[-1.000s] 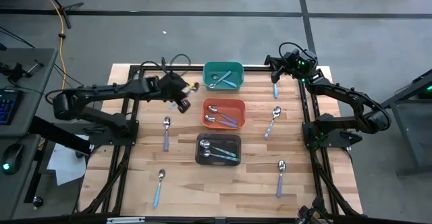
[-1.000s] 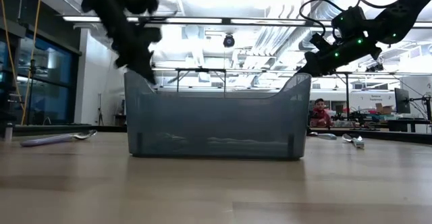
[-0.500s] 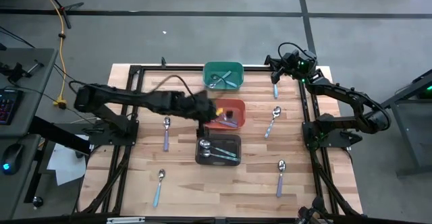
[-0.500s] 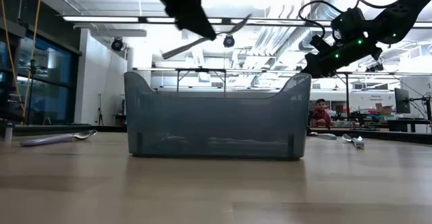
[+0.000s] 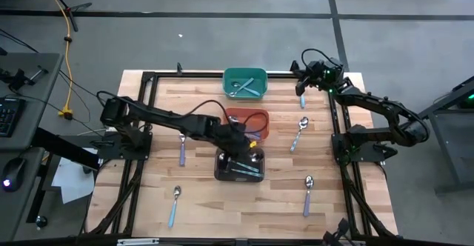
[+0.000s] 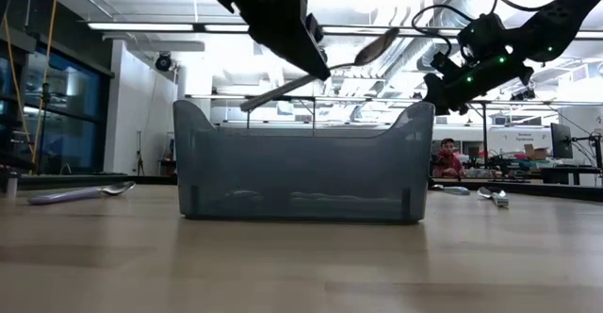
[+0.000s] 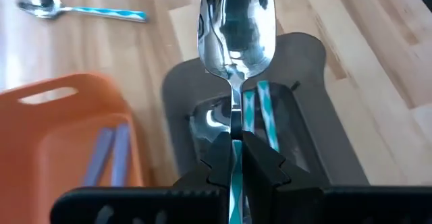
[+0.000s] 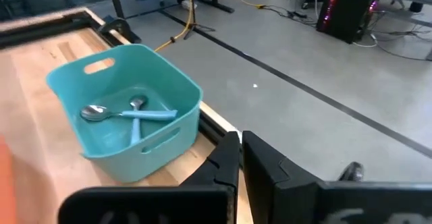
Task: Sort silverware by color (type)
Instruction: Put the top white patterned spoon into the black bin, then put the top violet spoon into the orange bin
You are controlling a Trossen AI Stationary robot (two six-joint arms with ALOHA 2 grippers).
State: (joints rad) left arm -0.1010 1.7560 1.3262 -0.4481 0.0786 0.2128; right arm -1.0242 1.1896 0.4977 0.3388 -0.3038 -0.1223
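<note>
Wooden desk (image 5: 200, 201) in open lab; green, orange, black bins in a row at centre. Change: left end effector (image 7: 233, 158) has swung over from just left of the orange bin and now hangs over the black bin (image 5: 240, 164), fingers pinching a teal-striped spoon (image 7: 236, 32) by its handle, bowl fwd. Directly below it: like-patterned spoons in the bin. Judged: drop imminent, colour match OK. Right end effector (image 8: 240, 153) pressed together, idle beside the green bin (image 8: 128, 109). Approx. five spoons loose on desk.

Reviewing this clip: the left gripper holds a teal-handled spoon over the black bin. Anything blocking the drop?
Nothing visible does. The left gripper holds the spoon above the black bin, whose open top shows only matching spoons lying flat.
</note>
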